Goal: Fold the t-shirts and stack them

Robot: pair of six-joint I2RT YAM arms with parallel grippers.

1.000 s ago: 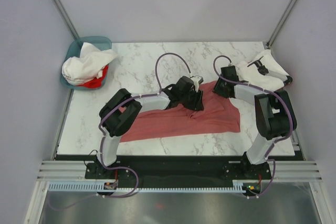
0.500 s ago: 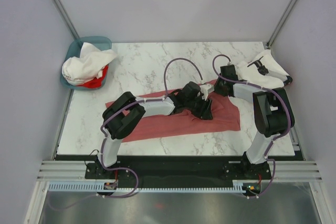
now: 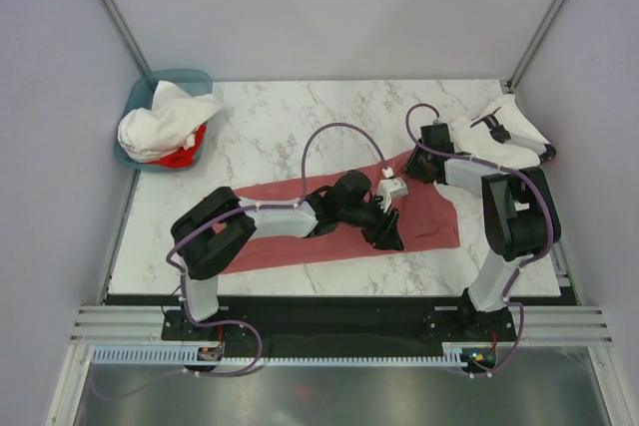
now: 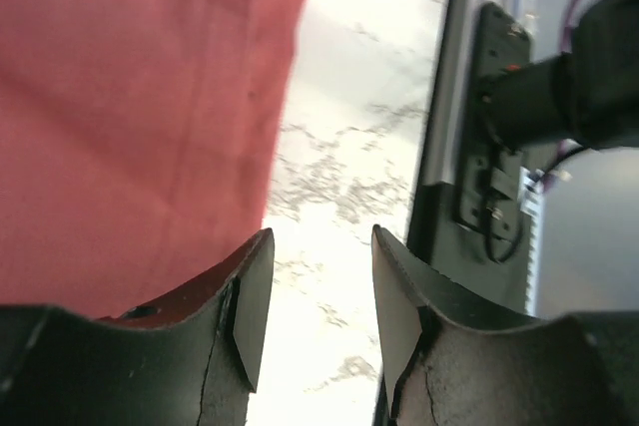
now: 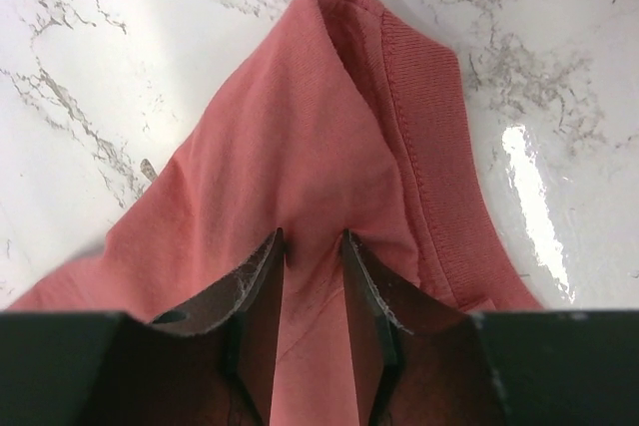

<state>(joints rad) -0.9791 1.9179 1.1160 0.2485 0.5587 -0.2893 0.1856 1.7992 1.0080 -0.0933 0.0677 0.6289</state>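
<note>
**Thin pinch on the right, nothing held on the left**

The salmon shirt [image 3: 429, 221] lies spread along the near edge of the table [image 3: 280, 127], from left of centre to near the right edge. At its far right corner the right gripper [image 5: 313, 266] has its fingers drawn close on a raised ridge of cloth beside a ribbed band [image 5: 424, 137]. The bite looks shallow, so a pull may slip it free or lift only one layer and twist the fold.

The left gripper [image 4: 319, 276] sits over the shirt's near right part with fingers spread. Bare marble shows between them, and the cloth edge lies beside one finger. If it closes there it may catch nothing, or only the very edge. The left arm also lies across the shirt and could drag it out of square.

Folded white shirts [image 3: 499, 142] sit at the far right corner, close to the right arm, which could knock them.

Whether the band is a collar or a sleeve cannot be told. The left arm hides the shirt's middle. In the basket [image 3: 190, 77] at the far left corner, a white bundle [image 3: 160, 122] covers most of a red shirt [image 3: 185, 155]. How many shirts it holds cannot be told.
</note>
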